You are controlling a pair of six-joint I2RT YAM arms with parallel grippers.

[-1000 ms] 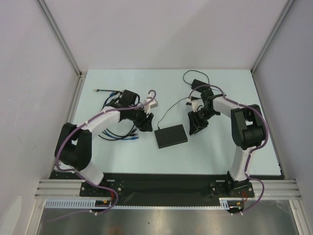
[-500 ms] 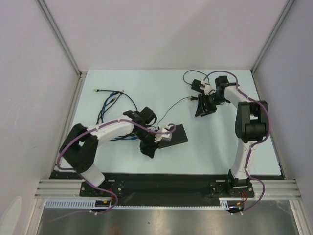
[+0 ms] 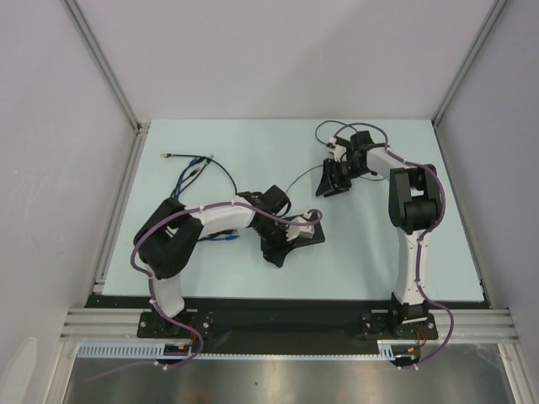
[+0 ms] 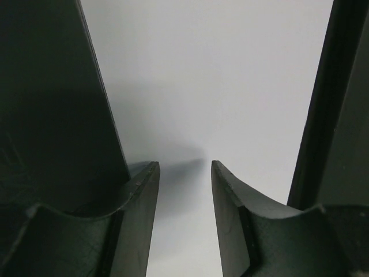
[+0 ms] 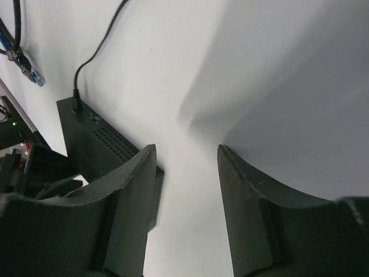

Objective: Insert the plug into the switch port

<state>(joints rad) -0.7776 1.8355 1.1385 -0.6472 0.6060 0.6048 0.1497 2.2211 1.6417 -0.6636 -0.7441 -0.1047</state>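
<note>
Left arm: its base is at the near left edge of the pale blue-white table [image 3: 253, 143]. The black-and-white arm is wrapped in purple cable, folds at the elbow, and reaches right toward the table's middle.
Left gripper [image 3: 278, 254]: it points down at the near left end of the switch. In the wrist view its black fingers [image 4: 135, 219] stand moderately apart, with only bare table between them and nothing held. Dark flat surfaces rise on either side of them; I cannot tell what they are.
Switch [image 3: 310, 232]: this flat matte-black rectangular box lies flat near the table's centre, with its near left part hidden under the left gripper. The right wrist view shows its narrow edge with a dotted vent grille [image 5: 95, 141].
Plug [image 5: 75, 101]: this small black barrel end stands at the switch's far corner and touches it. I cannot tell whether it is fully seated.
Thin black cable [image 5: 101, 40]: it runs from the plug across the table toward the right gripper.
Blue-tipped cables [image 3: 189, 168]: a loose bundle of dark leads with blue connectors lies left of the switch, well apart from the right arm.
Right gripper [image 3: 330, 180]: it sits beyond the switch and apart from it, toward the far right. Its black fingers [image 5: 248, 208] are parted to a middling gap over bare table and grip nothing.
Back: plain white enclosure panels [image 3: 295, 50] stand behind the table.
</note>
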